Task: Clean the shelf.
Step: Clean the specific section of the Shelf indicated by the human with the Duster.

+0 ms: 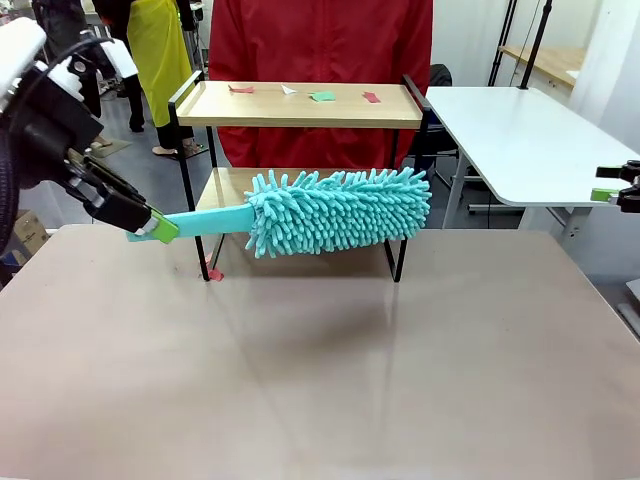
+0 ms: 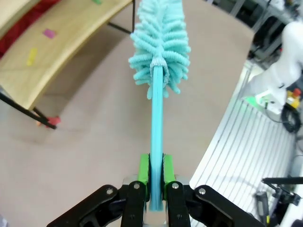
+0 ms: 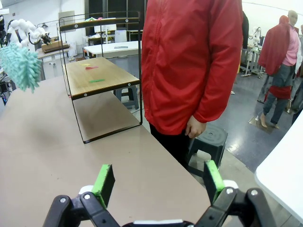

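Left gripper (image 1: 160, 226) clamped on duster (image 1: 335, 210) handle, head held level before shelf (image 1: 290, 112) at far side of table (image 1: 320, 380), apparently to sweep its paper scraps (image 1: 322, 96). Right gripper (image 3: 158, 180) fully open, empty, parked right.

beige table (image 1: 300, 380), shelf (image 1: 300, 110) on it — coloured scraps (image 1: 322, 96) on top

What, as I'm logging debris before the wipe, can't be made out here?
- Front view: shelf, lower board mostly behind the duster.
- Front view: right claw, cut by the right edge.
- Front view: top-board scraps, too small to identify.
- Left wrist view: duster tip, past the top edge.
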`<state>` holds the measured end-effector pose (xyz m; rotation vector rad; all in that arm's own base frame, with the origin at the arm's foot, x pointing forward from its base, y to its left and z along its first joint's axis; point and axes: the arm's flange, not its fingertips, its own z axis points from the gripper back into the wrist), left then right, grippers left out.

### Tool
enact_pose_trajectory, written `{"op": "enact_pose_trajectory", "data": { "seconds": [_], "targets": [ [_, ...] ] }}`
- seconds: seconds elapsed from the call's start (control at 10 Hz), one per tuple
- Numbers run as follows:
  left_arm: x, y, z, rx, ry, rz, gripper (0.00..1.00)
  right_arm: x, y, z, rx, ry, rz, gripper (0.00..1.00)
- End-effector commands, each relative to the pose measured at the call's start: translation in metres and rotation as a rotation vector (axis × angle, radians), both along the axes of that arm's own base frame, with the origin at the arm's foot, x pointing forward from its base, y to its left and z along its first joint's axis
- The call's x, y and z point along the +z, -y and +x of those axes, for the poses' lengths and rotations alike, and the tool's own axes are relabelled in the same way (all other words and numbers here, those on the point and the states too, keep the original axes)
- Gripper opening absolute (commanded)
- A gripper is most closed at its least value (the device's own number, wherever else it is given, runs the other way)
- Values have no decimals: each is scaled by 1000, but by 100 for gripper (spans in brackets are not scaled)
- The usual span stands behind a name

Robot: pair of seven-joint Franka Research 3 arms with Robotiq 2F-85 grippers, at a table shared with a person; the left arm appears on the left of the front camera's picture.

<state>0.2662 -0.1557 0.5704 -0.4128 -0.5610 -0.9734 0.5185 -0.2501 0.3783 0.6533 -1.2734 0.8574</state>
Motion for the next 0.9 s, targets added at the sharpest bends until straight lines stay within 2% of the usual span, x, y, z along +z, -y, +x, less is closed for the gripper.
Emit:
{"op": "enact_pose_trajectory", "data": {
  "seconds": [0.0,0.2,0.4,0.5,0.8],
  "targets": [
    [13,29,0,127,-9,66,14,8,-3,1,-14,-7,-8,100],
    [18,37,-11,261,-26,42,14,8,-3,1,-14,-7,-8,100],
    [22,51,-13,321,-9,-18,14,8,-3,1,-14,-7,-8,100],
    [21,61,-11,397,-9,29,14,8,-3,1,-14,-7,-8,100],
    [19,108,2,418,22,-3,14,8,-3,1,-14,-7,-8,100]
  ]
}}
